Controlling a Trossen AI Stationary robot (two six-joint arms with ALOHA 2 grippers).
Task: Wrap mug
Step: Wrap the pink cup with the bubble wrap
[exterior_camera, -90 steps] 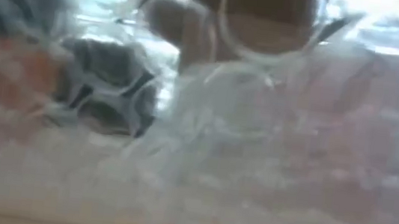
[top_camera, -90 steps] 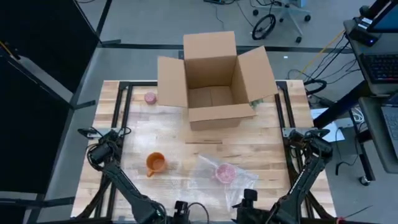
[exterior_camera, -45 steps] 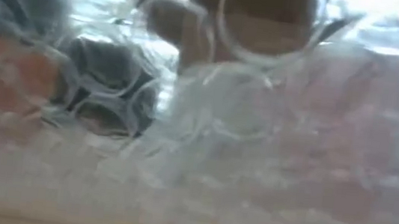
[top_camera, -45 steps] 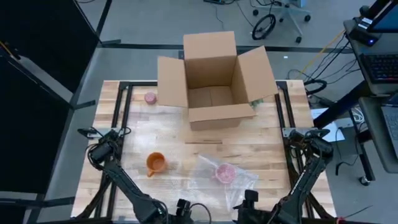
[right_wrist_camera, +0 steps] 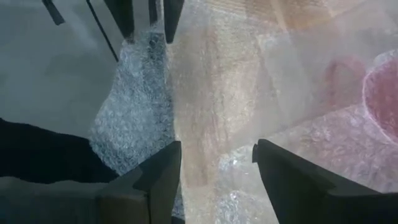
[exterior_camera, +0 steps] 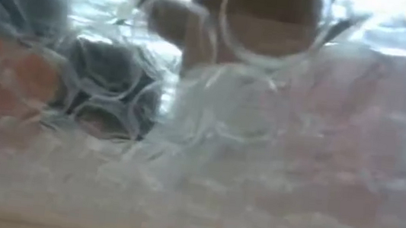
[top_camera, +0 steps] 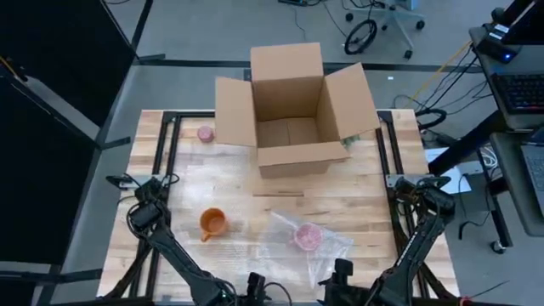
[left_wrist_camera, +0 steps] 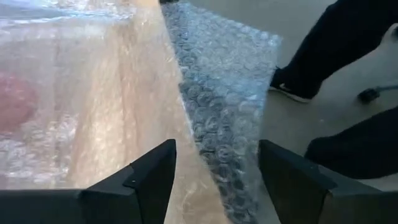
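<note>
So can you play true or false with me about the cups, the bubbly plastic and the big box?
1. The orange mug sits on the bubble wrap. False: it stands on bare wood, to the left of the wrap.
2. The pink mug rests on the bubble wrap. True.
3. The cardboard box is closed. False: its flaps are open and you can see its bottom.
4. The left end effector is open, with the edge of the wrap in front of it. True.
5. The right end effector is clamped on the pink mug. False: it is open, with only wrap in front of it.
</note>
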